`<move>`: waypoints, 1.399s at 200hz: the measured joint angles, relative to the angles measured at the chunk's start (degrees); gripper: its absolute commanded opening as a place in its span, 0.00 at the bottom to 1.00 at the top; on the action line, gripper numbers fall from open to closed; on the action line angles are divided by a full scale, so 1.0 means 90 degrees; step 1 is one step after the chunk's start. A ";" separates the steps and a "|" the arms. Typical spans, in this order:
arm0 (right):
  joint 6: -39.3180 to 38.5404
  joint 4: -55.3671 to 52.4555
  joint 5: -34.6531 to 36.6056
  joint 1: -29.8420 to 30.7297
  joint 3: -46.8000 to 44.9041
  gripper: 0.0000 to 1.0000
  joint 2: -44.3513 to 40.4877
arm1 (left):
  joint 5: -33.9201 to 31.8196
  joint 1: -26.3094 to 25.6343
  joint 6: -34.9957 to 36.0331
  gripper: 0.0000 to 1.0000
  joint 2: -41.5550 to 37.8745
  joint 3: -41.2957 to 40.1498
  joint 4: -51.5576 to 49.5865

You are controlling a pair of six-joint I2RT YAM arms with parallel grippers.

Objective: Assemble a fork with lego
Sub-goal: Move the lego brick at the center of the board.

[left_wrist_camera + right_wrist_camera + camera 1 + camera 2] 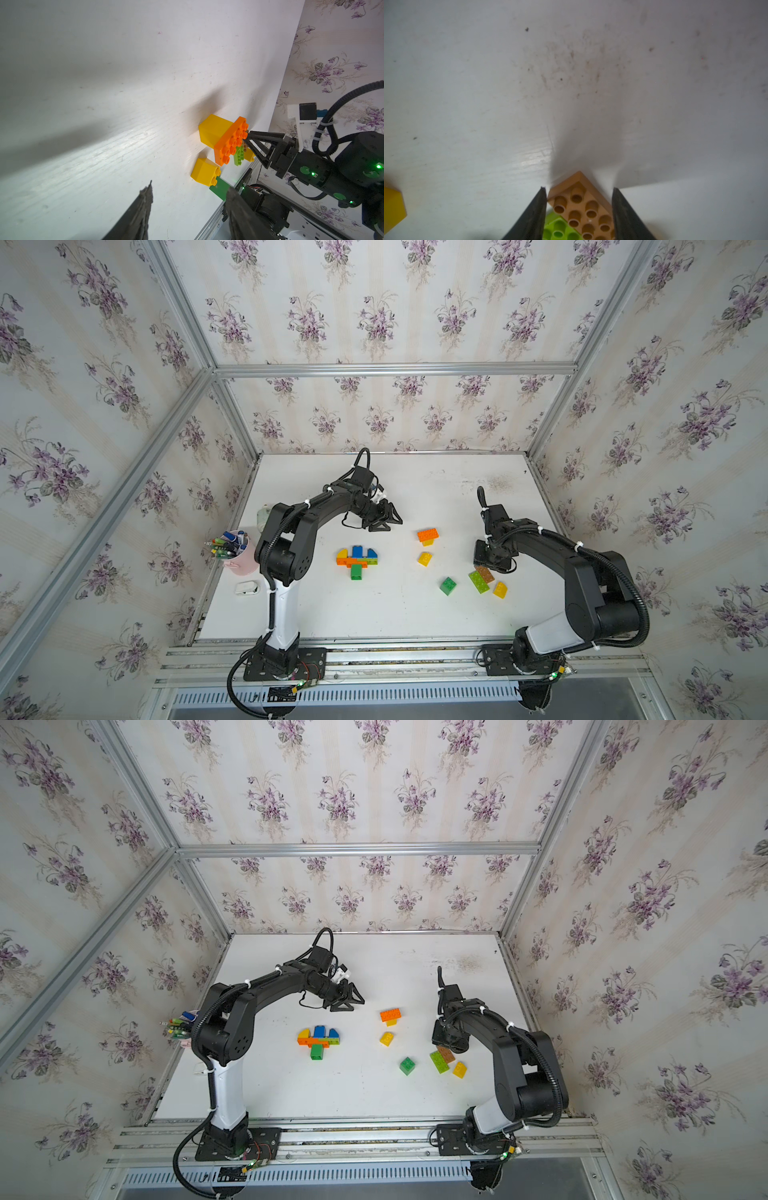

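On the white surface (374, 614), near its left edge, a pink cup (241, 562) stands upright, packed with coloured marker pens (226, 545) whose caps rise above its rim. Toward the middle lies the part-built lego fork (357, 560): orange, yellow, blue and lime bricks in a row with a dark green brick below. Beside it to the right are an orange plate on a yellow brick (428, 536), a loose yellow brick (424, 558) and a green brick (448, 585). The left hand (388, 519) hangs above the surface behind the fork, fingers spread, gripping nothing. The right hand (578, 204) straddles the brown brick (583, 207), which lies beside a lime brick (558, 228); one finger (538, 207) is against its edge, but whether it is pinched I cannot tell.
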 measured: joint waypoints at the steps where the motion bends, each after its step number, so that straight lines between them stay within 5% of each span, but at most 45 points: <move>1: -0.0007 -0.0002 0.0002 0.0005 0.0005 0.55 0.0005 | 0.0000 0.0000 0.0000 0.58 -0.0005 0.0000 0.0002; 43: -0.0260 -0.0046 0.0019 0.0267 0.0063 0.58 0.0255 | 0.0000 0.0000 -0.0002 0.58 -0.0010 -0.0015 -0.0002; 126: -0.0316 -0.0168 0.0143 0.0520 0.0231 0.46 0.0491 | 0.0022 0.0000 -0.0007 0.57 0.0039 0.0056 -0.0022; 188: -0.0318 -0.0333 0.0053 0.0738 0.0398 0.62 0.0566 | 0.0068 -0.0027 -0.0012 0.56 -0.0015 -0.0104 -0.0114; 280: -0.0226 -0.0493 0.0121 0.0974 0.0117 0.71 0.0401 | 0.0119 -0.0085 -0.0078 0.56 -0.0153 -0.0267 -0.0107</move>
